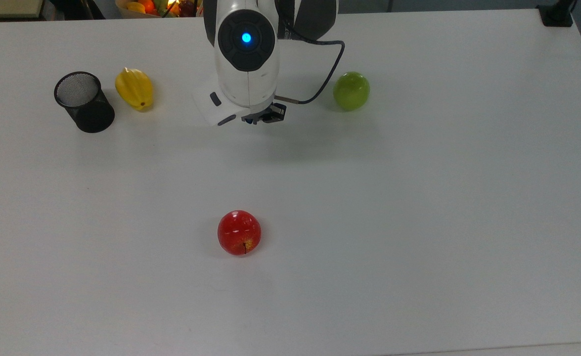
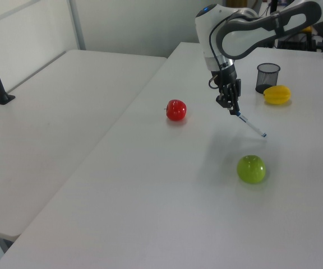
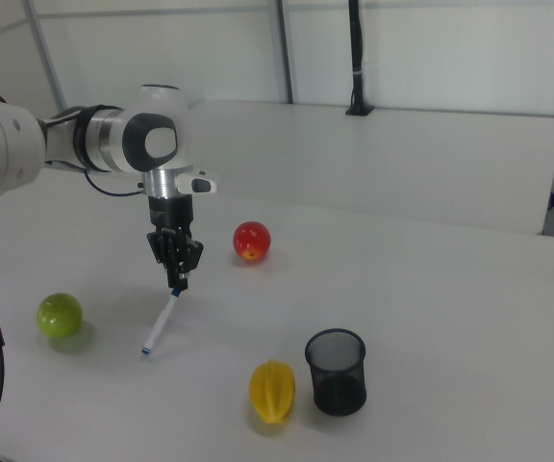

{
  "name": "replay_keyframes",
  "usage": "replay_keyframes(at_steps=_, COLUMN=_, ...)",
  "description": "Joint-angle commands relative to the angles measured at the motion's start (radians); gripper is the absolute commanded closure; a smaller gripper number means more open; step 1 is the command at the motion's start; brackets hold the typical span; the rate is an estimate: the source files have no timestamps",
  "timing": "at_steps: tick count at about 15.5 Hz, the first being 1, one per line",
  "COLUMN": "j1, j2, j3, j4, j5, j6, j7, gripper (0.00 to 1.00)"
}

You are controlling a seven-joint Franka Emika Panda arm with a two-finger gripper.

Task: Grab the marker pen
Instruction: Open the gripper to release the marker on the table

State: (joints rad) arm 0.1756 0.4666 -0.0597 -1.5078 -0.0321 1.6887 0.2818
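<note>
My gripper (image 2: 232, 106) is starting to open around the top end of the marker pen (image 2: 250, 124), a slim white marker with blue ends. The pen hangs tilted below the fingers, its lower blue tip close to the table, between the red apple (image 2: 176, 110) and the green apple (image 2: 251, 168). In the right view the gripper (image 3: 176, 276) points down and the marker pen (image 3: 160, 324) slants towards the right view's lower left. In the top view the arm's white body covers most of the gripper (image 1: 261, 117).
A black mesh cup (image 1: 83, 101) and a yellow starfruit (image 1: 134, 88) stand at the top view's left. The green apple (image 1: 351, 90) lies to the right of the arm in the top view, the red apple (image 1: 239, 232) lower down the white table (image 1: 419, 222). A second table (image 2: 49, 140) adjoins.
</note>
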Motion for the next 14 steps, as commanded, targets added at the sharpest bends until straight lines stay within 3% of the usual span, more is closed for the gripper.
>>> replay_keyframes(at_steps=1, j1=0.013, j2=0.075, j3=-0.003, j4=0.075, j5=-0.029, j6=0.049, j7=0.071, gripper=0.7)
replay_keyframes(at_steps=3, j1=0.013, j2=0.086, j3=-0.003, j4=0.075, j5=-0.038, j6=0.087, j7=0.094, gripper=0.61)
replay_keyframes(at_steps=6, j1=0.013, j2=0.087, j3=-0.003, j4=0.074, j5=-0.051, j6=0.111, j7=0.111, gripper=0.2)
replay_keyframes(at_steps=8, j1=0.012, j2=0.081, j3=-0.003, j4=0.07, j5=-0.055, j6=0.111, j7=0.109, gripper=0.01)
replay_keyframes(at_steps=12, j1=-0.024, j2=0.011, j3=0.004, j4=0.057, j5=-0.049, j6=0.108, j7=0.086, gripper=0.0)
replay_keyframes(at_steps=14, j1=-0.06, j2=-0.078, j3=0.011, j4=0.025, j5=-0.037, j6=0.098, j7=0.021, gripper=0.0)
